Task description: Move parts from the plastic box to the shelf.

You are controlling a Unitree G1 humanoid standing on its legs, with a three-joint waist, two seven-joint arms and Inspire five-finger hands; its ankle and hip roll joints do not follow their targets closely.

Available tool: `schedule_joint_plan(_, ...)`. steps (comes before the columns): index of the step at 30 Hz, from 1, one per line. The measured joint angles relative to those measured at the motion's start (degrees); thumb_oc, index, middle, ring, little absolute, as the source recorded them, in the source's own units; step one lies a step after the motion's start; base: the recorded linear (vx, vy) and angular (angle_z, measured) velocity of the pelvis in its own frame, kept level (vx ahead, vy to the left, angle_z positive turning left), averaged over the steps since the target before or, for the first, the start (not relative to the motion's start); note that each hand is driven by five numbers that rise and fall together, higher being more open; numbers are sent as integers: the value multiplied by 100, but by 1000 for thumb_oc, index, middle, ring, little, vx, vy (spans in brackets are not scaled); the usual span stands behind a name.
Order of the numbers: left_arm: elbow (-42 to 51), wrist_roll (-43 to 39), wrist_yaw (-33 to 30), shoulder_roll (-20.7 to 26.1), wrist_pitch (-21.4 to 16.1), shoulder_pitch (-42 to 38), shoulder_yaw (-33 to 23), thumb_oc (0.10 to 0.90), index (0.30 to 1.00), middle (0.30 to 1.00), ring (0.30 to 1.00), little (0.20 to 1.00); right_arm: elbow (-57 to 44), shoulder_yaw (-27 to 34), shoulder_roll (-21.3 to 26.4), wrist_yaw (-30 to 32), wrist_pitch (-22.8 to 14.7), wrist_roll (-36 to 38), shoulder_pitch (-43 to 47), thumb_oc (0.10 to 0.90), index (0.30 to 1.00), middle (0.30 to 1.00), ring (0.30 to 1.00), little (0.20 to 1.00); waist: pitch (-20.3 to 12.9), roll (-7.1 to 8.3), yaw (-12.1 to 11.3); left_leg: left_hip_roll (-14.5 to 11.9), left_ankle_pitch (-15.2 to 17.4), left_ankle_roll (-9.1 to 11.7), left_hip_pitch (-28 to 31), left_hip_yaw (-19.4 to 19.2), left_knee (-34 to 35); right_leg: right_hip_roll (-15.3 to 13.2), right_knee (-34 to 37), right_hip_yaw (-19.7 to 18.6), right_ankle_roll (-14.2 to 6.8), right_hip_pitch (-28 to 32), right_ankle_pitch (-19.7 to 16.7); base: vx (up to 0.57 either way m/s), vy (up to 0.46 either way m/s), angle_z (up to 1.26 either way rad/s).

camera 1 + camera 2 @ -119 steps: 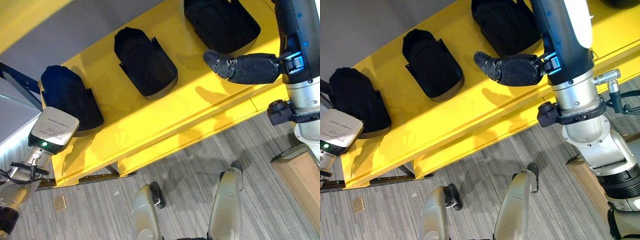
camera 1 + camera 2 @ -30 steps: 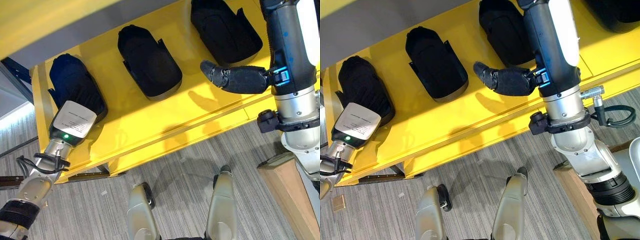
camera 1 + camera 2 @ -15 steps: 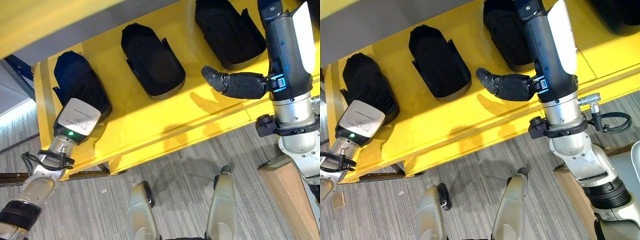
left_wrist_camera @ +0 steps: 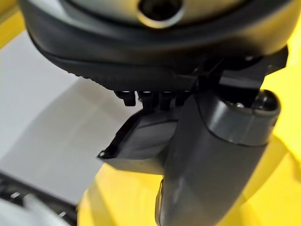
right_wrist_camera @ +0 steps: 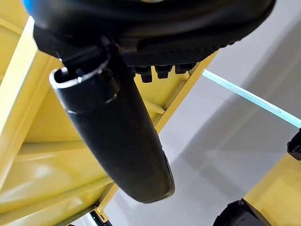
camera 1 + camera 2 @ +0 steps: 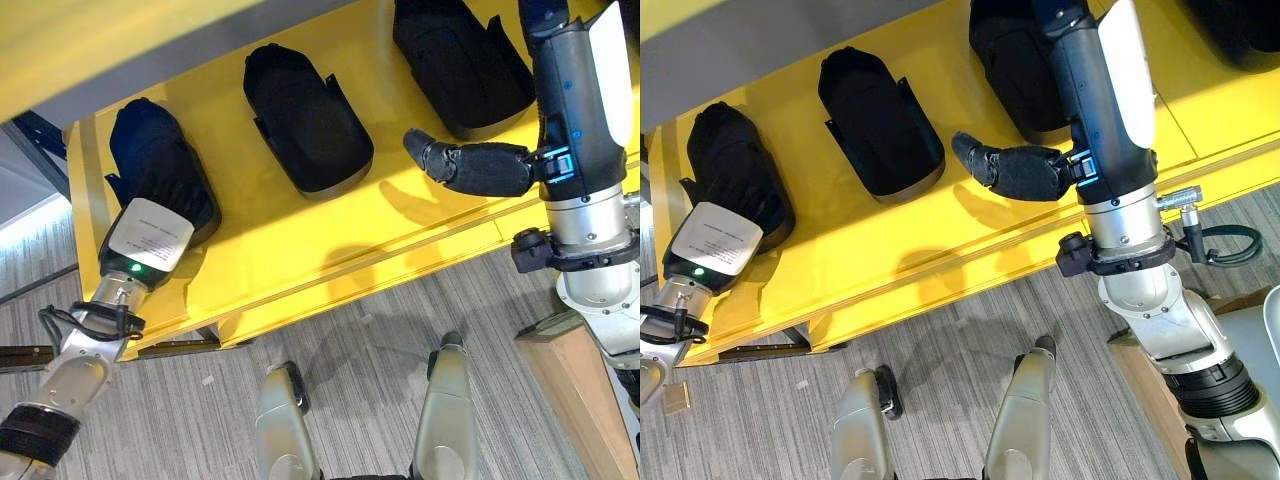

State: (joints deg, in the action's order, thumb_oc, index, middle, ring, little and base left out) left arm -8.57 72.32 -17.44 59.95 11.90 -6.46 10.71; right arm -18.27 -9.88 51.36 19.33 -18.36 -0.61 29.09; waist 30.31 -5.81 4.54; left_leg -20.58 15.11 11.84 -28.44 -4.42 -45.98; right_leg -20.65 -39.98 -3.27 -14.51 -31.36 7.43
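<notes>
4 black parts sit on the yellow shelf [image 6: 300, 250]: the left part [image 6: 150, 165], the two middle parts [image 6: 305, 120] and the right part [image 6: 460, 60]. Over the last second the left hand [image 6: 140, 240] has drawn slightly back from the left part while the part stayed put, which suggests it is set down. This hand's fingers are released. The right hand [image 6: 470, 165] hovers over the shelf front with relaxed fingers, holding nothing, little changed. Judging by this, the next step is returning to the plastic box.
</notes>
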Motion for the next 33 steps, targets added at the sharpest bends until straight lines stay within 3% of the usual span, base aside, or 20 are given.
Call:
schedule_joint_plan(15,196,-239,0,-67,27,155,-197,900,1000,1000,1000,1000,-27,282,-124,-19,48,-384,-203,900,1000,1000,1000,1000,0,1,-37,0,-36,-3,20,46,83,2,-2,67,2,32,5,0,0,0)
schedule_joint_plan(26,481,-697,-489,-73,15,158,-581,900,1000,1000,1000,1000,-192,289,-133,8,46,-487,-236,900,1000,1000,1000,1000,0,1,-72,0,-63,35,19,64,111,5,-13,92,1,35,11,0,0,0)
schedule_joint_plan(33,697,-2032,-733,-247,-549,184,-934,900,1000,1000,1000,1000,-195,445,-201,17,28,-620,-552,900,1000,1000,1000,1000,-1,5,-159,5,-77,14,30,87,142,0,-17,124,0,64,21,19,-11,1)
